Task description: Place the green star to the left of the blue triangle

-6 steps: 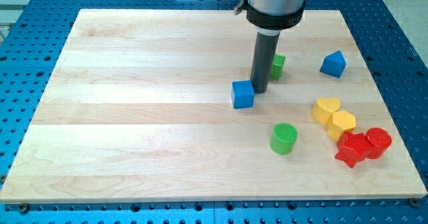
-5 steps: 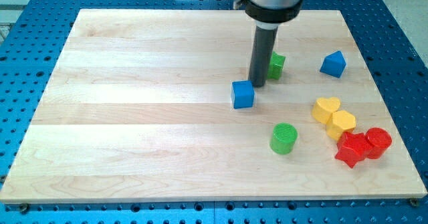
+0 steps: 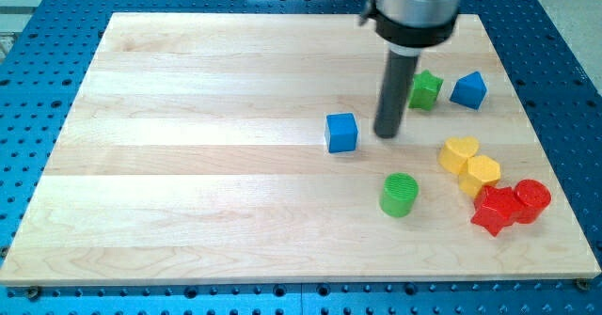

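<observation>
The tool is a straight dark rod with no jaws to open or close, so it has hold of nothing; my tip (image 3: 388,134) rests on the pale wooden table (image 3: 188,165), right of centre. The rod's upper part crosses in front of the green star-shaped block (image 3: 426,89), which lies just to the view's upper right of my tip; whether the rod touches it cannot be told. That green star sits close to the view's left of the blue triangular block (image 3: 468,90), with a narrow gap between them, both near the table's top right part. To the view's left of my tip, a short way apart, stands the blue cube (image 3: 342,132). Below my tip, toward the view's bottom, is the green ribbed cylinder (image 3: 399,195). Further to the view's right lie the yellow heart-shaped block (image 3: 458,153) and the yellow hexagonal block (image 3: 482,174), touching one another; beneath them the red star-shaped block (image 3: 495,211) presses against the red cylinder (image 3: 531,200). The table rests on a blue perforated base (image 3: 564,89)
</observation>
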Robot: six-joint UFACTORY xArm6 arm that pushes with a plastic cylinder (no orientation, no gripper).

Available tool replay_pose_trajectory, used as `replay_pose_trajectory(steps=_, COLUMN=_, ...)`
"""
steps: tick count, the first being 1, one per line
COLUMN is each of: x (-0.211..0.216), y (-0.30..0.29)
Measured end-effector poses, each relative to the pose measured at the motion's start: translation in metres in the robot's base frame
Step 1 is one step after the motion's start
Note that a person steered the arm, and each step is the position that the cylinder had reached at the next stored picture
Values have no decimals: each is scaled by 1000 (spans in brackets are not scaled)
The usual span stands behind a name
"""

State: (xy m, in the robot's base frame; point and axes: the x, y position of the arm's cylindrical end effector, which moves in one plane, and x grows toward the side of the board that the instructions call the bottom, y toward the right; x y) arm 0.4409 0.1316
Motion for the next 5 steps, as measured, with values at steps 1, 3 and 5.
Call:
replay_pose_trajectory(steps=1, x=-17, y=26)
replay_pose_trajectory(steps=3, x=-32, y=21)
replay_pose_trajectory(steps=5, x=-34, y=11)
